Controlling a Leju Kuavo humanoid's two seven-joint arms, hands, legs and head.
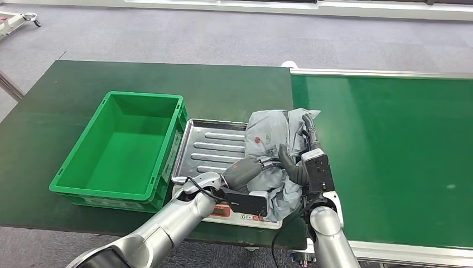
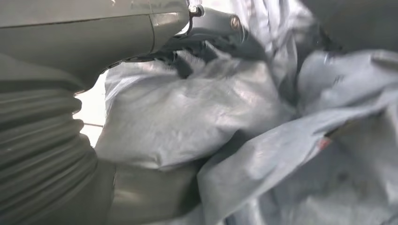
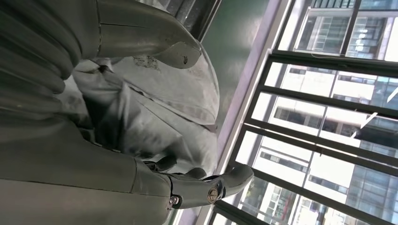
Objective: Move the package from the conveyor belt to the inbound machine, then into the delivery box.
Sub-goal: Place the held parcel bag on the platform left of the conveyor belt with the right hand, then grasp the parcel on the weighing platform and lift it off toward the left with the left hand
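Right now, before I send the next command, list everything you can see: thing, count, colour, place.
Package: one, grey crumpled plastic bag, on the right part of the metal tray, held by the left hand.
Metal tray: one, silver, ribbed, top of the inbound machine, right of the crate.
Inbound machine: one, white front edge below the tray, at the table's near edge.
Crate: one, green, nothing inside it, on the table left of the tray.
Table: one, dark green top.
Conveyor belt: one, green with a silver rim, right of the table.
Floor: grey carpet beyond the table.
Left hand: one, grey, grips the package's left side.
Right hand: one, grey, open at the package's right side.
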